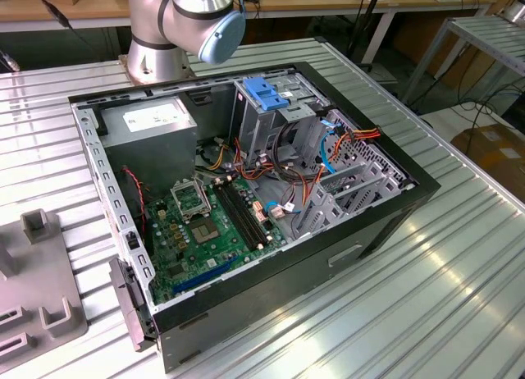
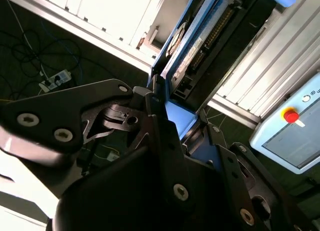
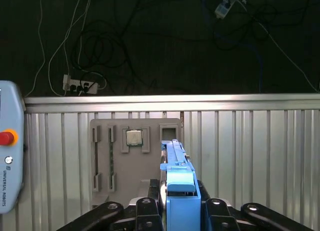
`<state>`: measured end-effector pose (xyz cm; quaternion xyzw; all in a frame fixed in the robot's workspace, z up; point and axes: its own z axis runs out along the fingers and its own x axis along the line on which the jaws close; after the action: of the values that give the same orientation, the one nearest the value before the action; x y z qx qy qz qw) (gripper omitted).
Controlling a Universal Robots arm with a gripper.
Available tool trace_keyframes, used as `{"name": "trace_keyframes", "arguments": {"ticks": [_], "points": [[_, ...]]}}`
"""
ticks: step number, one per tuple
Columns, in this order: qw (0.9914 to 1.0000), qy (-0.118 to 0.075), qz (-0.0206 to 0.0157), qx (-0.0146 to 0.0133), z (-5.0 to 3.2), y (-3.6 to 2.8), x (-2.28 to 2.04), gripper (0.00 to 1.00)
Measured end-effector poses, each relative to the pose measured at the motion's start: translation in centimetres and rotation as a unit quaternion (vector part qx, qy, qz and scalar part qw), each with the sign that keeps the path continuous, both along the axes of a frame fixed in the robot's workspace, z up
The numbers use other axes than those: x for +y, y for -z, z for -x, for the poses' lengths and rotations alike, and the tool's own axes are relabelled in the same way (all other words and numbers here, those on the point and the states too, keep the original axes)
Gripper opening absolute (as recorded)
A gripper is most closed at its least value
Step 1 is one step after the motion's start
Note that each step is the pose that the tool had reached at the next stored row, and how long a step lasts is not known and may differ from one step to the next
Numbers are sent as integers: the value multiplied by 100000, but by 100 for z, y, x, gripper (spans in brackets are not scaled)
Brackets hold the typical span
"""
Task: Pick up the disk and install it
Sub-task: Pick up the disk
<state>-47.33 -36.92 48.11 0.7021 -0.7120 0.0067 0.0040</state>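
One edge-on disk point(image 3: 176, 158), near end hidden in the gripping hand point(image 3: 180, 203).

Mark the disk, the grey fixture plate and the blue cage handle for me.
disk point(image 3: 179, 183), first wrist view, on its light-blue bracket end.
grey fixture plate point(image 3: 135, 171), first wrist view, on a bare part of its face.
blue cage handle point(image 1: 267, 92), exterior view, on the middle of its top face.

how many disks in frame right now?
1. The disk is clamped in the gripper, in both wrist views. Others may be hidden in the drive cage of the computer case.
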Motion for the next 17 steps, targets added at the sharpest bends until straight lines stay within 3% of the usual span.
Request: {"name": "trace_keyframes", "arguments": {"ticks": [13,17], "points": [[100000,-2,1,-2,0,-168,0,37],[100000,-2,-2,-5,0,-298,0,37]]}}
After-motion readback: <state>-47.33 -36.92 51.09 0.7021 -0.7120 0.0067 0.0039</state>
